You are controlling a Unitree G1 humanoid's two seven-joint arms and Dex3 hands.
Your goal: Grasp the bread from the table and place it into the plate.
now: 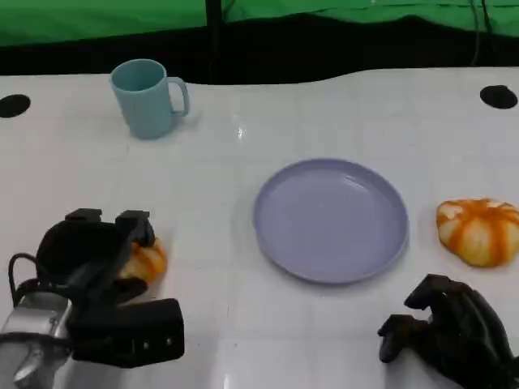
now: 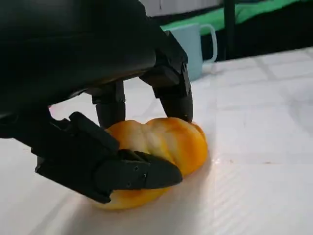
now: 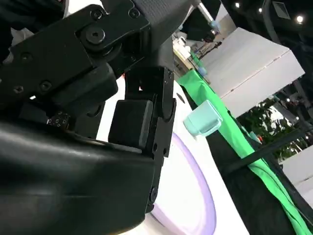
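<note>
White table [image 1: 243, 203], green backdrop up top. The bread [image 1: 144, 261] at lower left is being clamped by the left hand [image 1: 93, 259], though it's not lifted yet. The purple plate [image 1: 331, 220] mid-frame holds nothing; right hand [image 1: 450, 328] is curled, idle.

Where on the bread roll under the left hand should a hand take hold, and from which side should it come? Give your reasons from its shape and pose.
Grip the bread roll across its short width, coming in low from the left, probably. It lies flat on the table, a plump ridged oval, so fingers can close on its two long sides. The left hand already does this, with its fingers on the far side and thumb on the near one.
</note>
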